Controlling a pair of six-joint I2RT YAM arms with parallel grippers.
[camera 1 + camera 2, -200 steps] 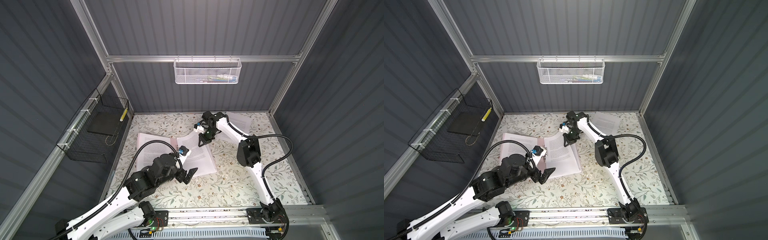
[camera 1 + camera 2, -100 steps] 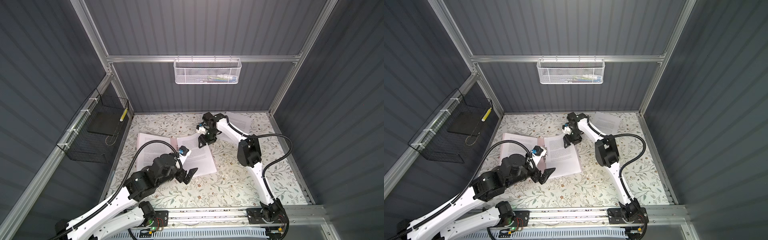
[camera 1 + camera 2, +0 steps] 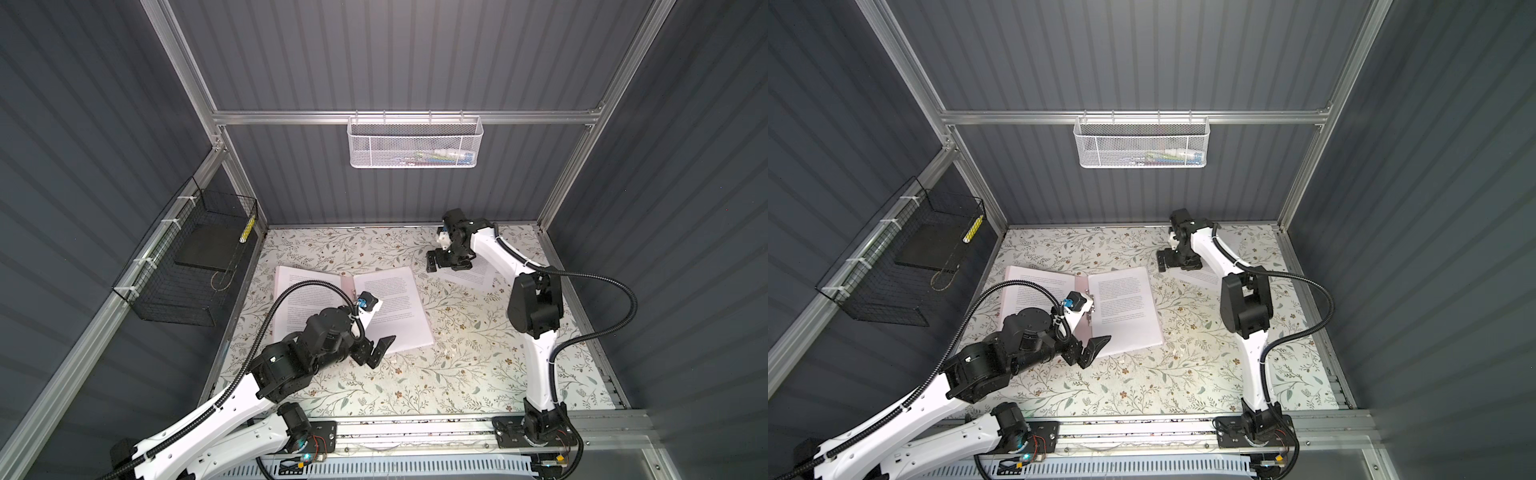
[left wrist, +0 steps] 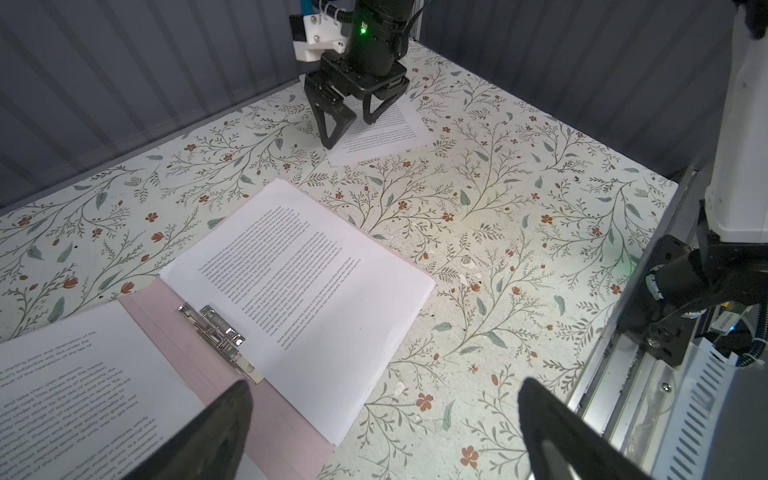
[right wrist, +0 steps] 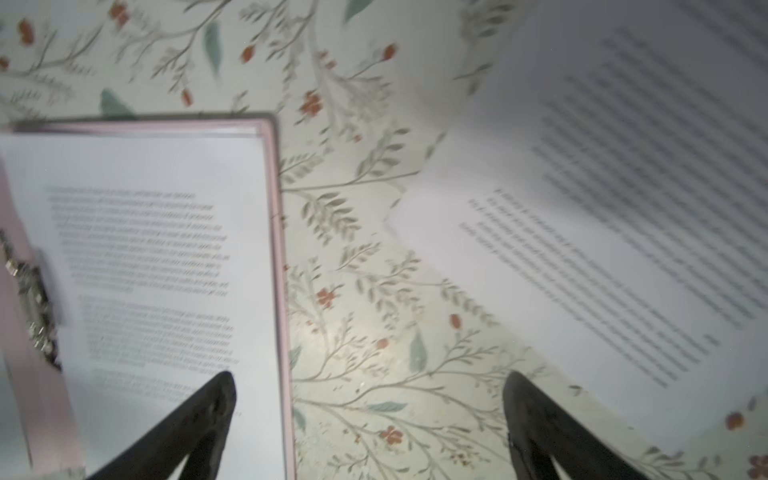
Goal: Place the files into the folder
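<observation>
Left pincer (image 3: 379,351), in a top view: spread, empty, at the near edge of the open folder (image 3: 348,284); right pincer (image 3: 449,264) spread above a loose sheet (image 3: 473,275). Left wrist view: printed sheets (image 4: 299,282) lie in the folder. Right wrist view: blurred, fingers apart, nothing between.

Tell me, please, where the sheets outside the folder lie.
In both top views the loose sheets lie at the back right of the table, under the open right claw, apart from the pink folder.
</observation>
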